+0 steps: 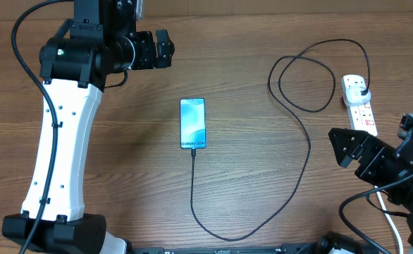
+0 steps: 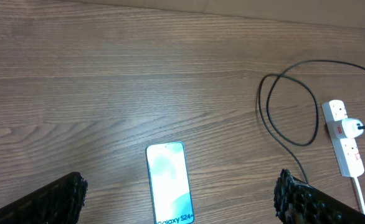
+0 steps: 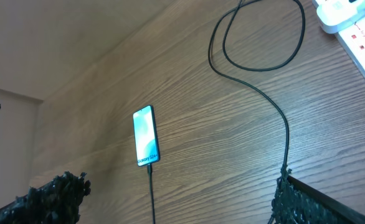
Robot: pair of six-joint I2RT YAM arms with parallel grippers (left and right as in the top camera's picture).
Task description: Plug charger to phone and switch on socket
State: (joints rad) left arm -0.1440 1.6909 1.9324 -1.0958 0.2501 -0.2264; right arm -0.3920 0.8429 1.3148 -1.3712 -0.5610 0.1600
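The phone [image 1: 192, 123] lies flat mid-table with its blue-cyan screen lit, and it also shows in the left wrist view [image 2: 168, 182] and the right wrist view [image 3: 145, 144]. The charger cable [image 1: 301, 183] runs from the phone's near end, curves right and loops up to its plug in the white power strip [image 1: 358, 104], also seen in the left wrist view [image 2: 344, 137]. My left gripper [image 1: 163, 48] is open and empty, far left of the phone. My right gripper [image 1: 347, 152] is open and empty, just below the power strip.
The power strip's thick white cord [image 1: 388, 212] runs down the right side under my right arm. The left arm's white base column [image 1: 58, 162] stands at the left. The cable loop [image 1: 301, 81] lies left of the strip.
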